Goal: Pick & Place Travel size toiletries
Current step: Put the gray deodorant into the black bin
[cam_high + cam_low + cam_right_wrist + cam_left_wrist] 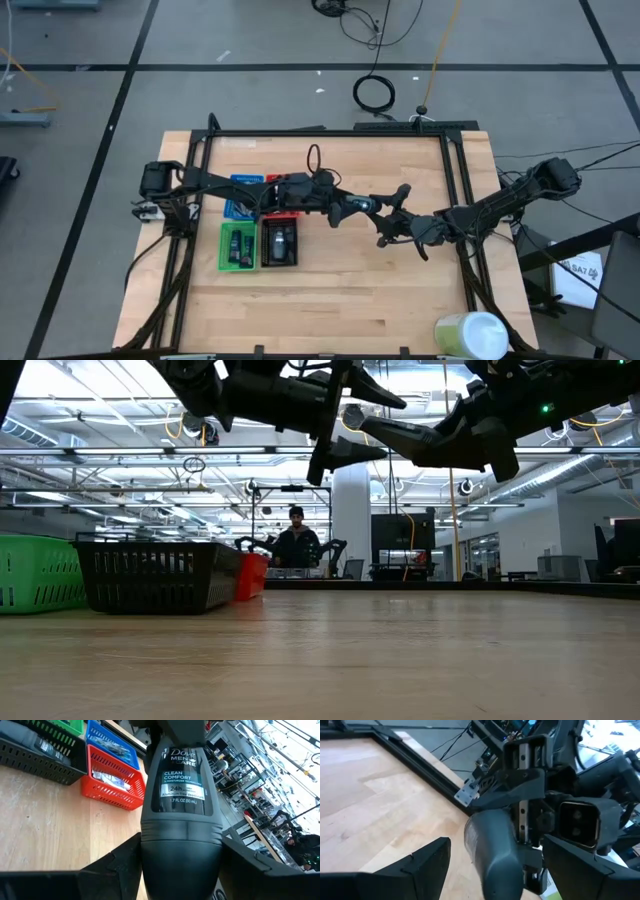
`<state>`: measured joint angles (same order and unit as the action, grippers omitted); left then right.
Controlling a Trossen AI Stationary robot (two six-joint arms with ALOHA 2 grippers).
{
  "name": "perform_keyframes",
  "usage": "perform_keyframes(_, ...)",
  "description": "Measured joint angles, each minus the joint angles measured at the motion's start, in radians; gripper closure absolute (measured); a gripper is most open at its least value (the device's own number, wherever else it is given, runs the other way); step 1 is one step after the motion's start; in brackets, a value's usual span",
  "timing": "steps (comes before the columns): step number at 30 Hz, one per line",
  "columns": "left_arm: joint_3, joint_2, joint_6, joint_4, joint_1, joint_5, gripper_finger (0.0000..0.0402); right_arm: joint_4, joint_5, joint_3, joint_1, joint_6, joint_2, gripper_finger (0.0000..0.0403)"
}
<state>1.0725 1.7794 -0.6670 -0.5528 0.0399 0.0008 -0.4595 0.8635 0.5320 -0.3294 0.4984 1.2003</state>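
A dark grey Dove roll-on deodorant (182, 785), one of the travel size toiletries, hangs high over the table's middle (366, 205). My right gripper (180, 839) is shut on it and reaches in from the table's right (388, 213). Facing it from the left, my left gripper (495, 840) is open. Its fingers stand on either side of the bottle's free end (492, 845) with gaps showing, so they touch nothing. More toiletries lie in the trays: silvery ones in the red tray (112, 777), dark ones in the black tray (280, 243). My right gripper pinches the deodorant's wide cap end (180, 847) between its two fingers (117, 865). The fingers come about level from the table's right, and the bottle lies along them, its labelled body pointing toward my left gripper. It is lifted clear of the table.
Blue (243, 184), red (283, 210), green (237, 245) and black trays sit together at the table's left middle. A big pale green-white cylinder (470, 335) lies at the near right corner. Bare wood (350, 300) spreads under and in front of the grippers. A person stands far behind the table (297, 540).
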Motion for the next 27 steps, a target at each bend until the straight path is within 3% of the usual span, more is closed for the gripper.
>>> perform_keyframes(11, 0.0, 0.0, 0.009, 0.003, 0.0, 0.013, 0.0106, 0.0, 0.0, 0.0, 0.0, 0.0, 0.0, 0.02)
perform_keyframes(27, 0.0, -0.001, 0.03, 0.001, 0.033, 0.055, 0.0283, 0.007, 0.005, -0.002, 0.001, 0.0, 0.0, 0.02)
